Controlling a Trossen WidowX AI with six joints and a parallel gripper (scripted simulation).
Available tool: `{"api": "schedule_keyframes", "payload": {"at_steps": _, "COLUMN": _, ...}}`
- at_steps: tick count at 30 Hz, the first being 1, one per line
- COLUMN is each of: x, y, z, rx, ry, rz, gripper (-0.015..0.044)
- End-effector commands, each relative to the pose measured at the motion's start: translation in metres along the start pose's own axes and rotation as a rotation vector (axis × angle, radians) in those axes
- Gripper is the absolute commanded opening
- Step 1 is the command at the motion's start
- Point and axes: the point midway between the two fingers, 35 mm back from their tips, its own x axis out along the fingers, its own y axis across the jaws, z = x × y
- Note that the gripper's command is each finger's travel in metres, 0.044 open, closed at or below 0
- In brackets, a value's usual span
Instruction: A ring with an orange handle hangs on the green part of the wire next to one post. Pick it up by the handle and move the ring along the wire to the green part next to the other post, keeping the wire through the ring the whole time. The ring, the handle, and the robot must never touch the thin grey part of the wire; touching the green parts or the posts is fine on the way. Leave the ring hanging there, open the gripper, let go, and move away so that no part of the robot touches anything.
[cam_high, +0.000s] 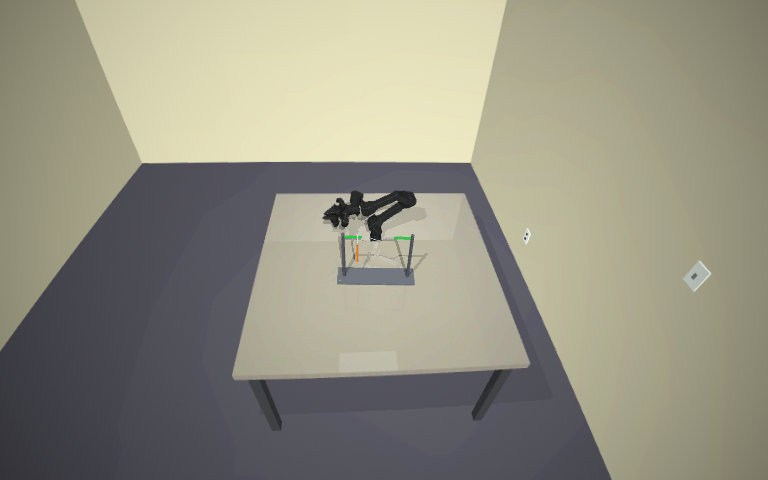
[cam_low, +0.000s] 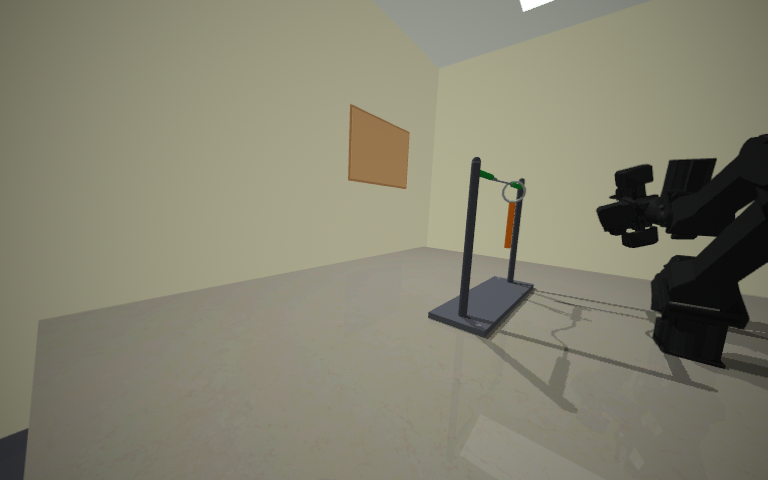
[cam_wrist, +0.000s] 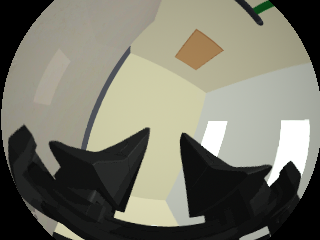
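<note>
The ring (cam_low: 502, 193) hangs around the green part (cam_high: 348, 237) (cam_low: 515, 185) beside the left post (cam_high: 343, 255) (cam_low: 515, 243), which is the far post in the exterior view. Its orange handle (cam_high: 356, 253) (cam_low: 509, 225) hangs straight down. The other green part (cam_high: 402, 238) (cam_low: 486, 175) adjoins the right post (cam_high: 410, 254) (cam_low: 469, 237). The thin grey wire between them is barely visible. My gripper (cam_wrist: 166, 134) is partly open and empty. It is in the air on the robot's side of the stand, apart from ring and handle. The wrist view shows neither ring nor handle.
The posts rise from a dark flat base (cam_high: 376, 276) (cam_low: 487, 300) on the table (cam_high: 373, 328) (cam_low: 254, 367). The robot's base stands behind the stand in the top view. A post end (cam_wrist: 255, 16) with a bit of green wire (cam_wrist: 263, 7) shows at the wrist view's upper right.
</note>
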Motion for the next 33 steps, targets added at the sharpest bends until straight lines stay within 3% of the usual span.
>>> {"api": "schedule_keyframes", "payload": {"at_steps": 1, "x": -0.005, "y": 0.022, "z": 0.037, "rx": 0.282, "ry": -0.174, "rz": 0.072, "gripper": 0.016}}
{"api": "schedule_keyframes", "payload": {"at_steps": 10, "x": -0.037, "y": 0.058, "z": 0.116, "rx": 0.942, "ry": -0.512, "rz": 0.362, "gripper": 0.016}}
{"api": "schedule_keyframes", "payload": {"at_steps": 20, "x": -0.1, "y": 0.075, "z": 0.184, "rx": 1.631, "ry": -0.742, "rz": 0.898, "gripper": 0.016}}
{"api": "schedule_keyframes", "payload": {"at_steps": 33, "x": -0.101, "y": 0.069, "z": 0.19, "rx": 1.665, "ry": -0.748, "rz": 0.949, "gripper": 0.016}}
